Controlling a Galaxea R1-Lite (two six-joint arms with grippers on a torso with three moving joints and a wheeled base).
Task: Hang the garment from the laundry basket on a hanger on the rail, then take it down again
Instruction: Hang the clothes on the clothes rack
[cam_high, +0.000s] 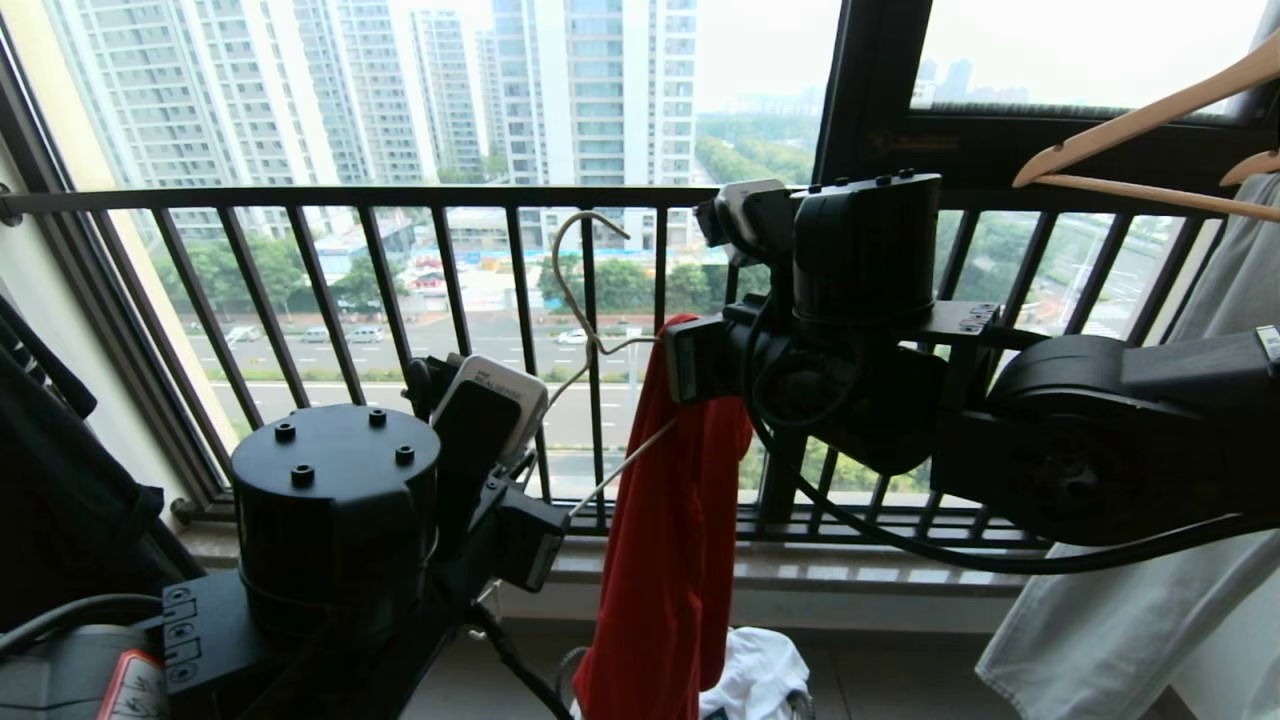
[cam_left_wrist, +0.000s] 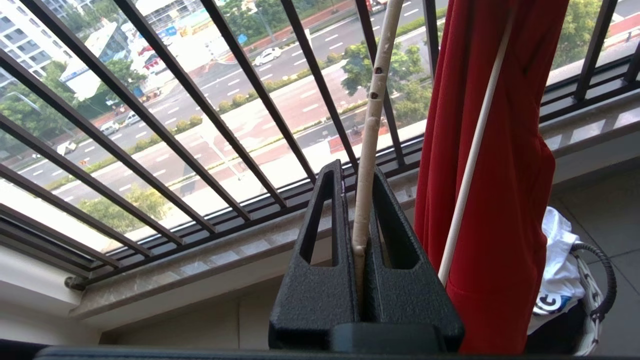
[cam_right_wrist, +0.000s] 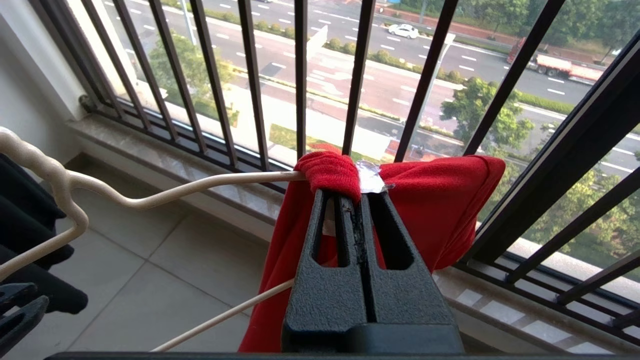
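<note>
The lettering "REALSENSE" on the white camera unit by the left gripper is clear enough to be read.

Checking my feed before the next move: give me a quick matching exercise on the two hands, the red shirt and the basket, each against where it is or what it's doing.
Things:
1. left hand
2. right hand
3. red T-shirt
4. laundry basket

States:
A. shut on the shirt's top edge
B. on the floor, white cloth inside
C. shut on the cream wire hanger
D. draped over the hanger, hanging down

Pairs: 1-C, 2-A, 3-D, 4-B
</note>
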